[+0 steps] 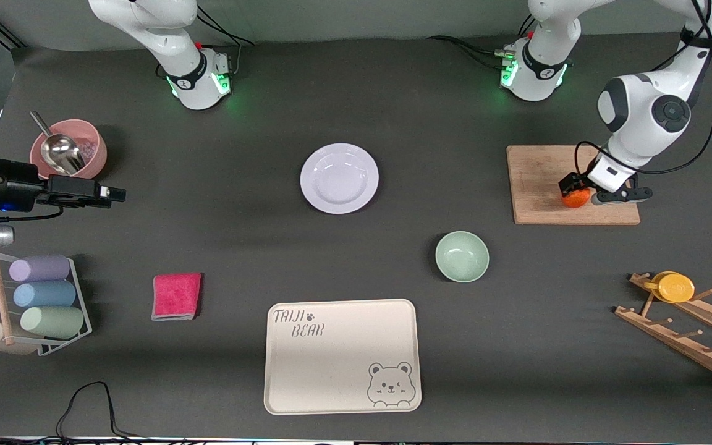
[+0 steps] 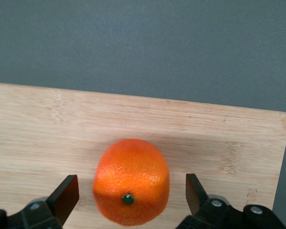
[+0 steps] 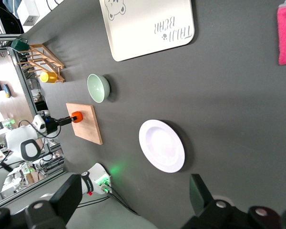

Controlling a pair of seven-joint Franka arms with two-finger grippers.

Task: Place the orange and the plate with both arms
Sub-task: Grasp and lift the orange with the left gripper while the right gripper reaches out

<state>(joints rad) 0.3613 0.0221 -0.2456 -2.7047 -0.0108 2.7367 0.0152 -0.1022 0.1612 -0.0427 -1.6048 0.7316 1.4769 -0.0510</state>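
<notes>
- Nearest my front camera lies one cream bear tray (image 1: 342, 355), whole and bare.
- From the tray, one pink cloth (image 1: 176, 296) sits at about 10 o'clock and one green bowl (image 1: 461, 256) at about 1 o'clock.
- I count one plate (image 1: 339, 178), at 12 o'clock from the tray, mid-table and bare.
- One orange (image 1: 575, 198) rests on the one wooden board (image 1: 541, 179), at 3 o'clock from the plate; the left arm's wrist partly covers it from the front.
- My left gripper (image 2: 132, 193) is down at the board, fingers spread wide either side of the orange with a gap on each side.
- My right gripper (image 3: 136, 198) waits high over the right arm's end of the table, fingers wide apart, holding nothing; the front view cuts it off at the edge.
- One pink bowl (image 1: 84, 139) with a metal scoop (image 1: 59, 150), a rack of four cups (image 1: 47, 295), and one peg rack (image 1: 696, 324) carrying a yellow dish (image 1: 676, 287) sit at the table ends.
</notes>
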